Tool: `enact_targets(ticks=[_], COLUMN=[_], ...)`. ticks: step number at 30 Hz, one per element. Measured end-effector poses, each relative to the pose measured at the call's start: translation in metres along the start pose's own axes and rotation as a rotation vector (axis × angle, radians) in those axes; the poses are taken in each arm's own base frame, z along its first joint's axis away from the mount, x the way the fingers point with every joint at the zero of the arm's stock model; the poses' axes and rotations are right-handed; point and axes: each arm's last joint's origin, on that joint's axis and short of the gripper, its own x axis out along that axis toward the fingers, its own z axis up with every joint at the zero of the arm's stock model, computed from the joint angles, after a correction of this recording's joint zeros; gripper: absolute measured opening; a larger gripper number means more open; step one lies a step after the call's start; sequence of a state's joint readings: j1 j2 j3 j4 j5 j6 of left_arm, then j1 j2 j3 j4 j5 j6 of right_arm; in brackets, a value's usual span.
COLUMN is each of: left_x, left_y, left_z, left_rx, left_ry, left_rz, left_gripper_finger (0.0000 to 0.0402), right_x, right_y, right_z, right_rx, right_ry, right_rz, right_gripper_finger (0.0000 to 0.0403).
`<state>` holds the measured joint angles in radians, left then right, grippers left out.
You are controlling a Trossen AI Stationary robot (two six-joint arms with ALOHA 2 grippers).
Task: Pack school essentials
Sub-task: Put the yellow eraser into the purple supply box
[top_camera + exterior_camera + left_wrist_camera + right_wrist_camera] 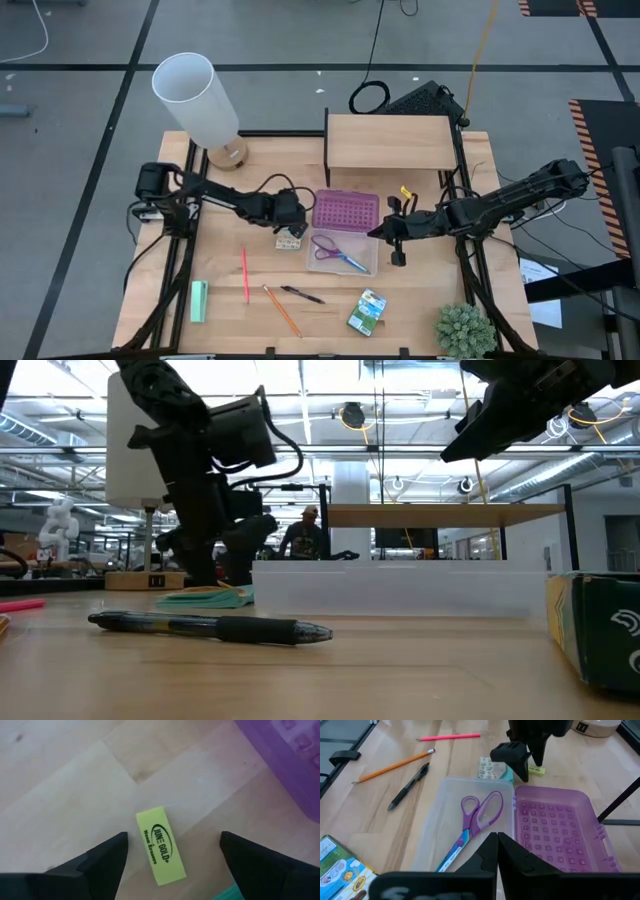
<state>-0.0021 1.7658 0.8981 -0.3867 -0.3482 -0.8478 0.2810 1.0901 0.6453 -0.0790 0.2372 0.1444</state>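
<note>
Left gripper [172, 852] spread wide over the flat yellow eraser [161, 845] on bare wooden table [420, 310].
Lying just beside the clear case [470, 827] holding glossy purple-handled scissors [475, 822]; right gripper [498, 845] above it, jaws clenched empty.

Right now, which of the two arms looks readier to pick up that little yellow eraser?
The left. Its open hand hangs right over the yellow eraser, fingers either side. The right hand is shut, across the case.

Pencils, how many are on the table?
2: the red pencil lies left of the orange pencil, both on the table in front of the clear case.
</note>
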Motion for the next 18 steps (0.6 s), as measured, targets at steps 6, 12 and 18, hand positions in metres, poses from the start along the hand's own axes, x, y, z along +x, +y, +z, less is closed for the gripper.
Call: enact_targets(ticks=[6,12,18], left_x=[0.0014,-0.0005,-0.0005], left_y=[-0.0048,-0.0086,-0.0075], left_z=[0.0027,0.0027,0.0014], left_rx=[0.024,0.057,0.100], left_ry=[0.047,0.048,0.068], left_rz=[0.041,0.031,0.036], left_gripper_finger=[0.0265,0.0197,0.0146], right_x=[0.0000,0.0001,0.0001], right_y=[0.0001,0.0001,0.0001], right_z=[-0.0001,-0.0001,-0.0001], right_rx=[0.000,0.000,0.000], right_ry=[0.001,0.001,0.001], right_rz=[0.001,0.001,0.002], right_gripper_finger=[0.0000,0.0000,0.0000])
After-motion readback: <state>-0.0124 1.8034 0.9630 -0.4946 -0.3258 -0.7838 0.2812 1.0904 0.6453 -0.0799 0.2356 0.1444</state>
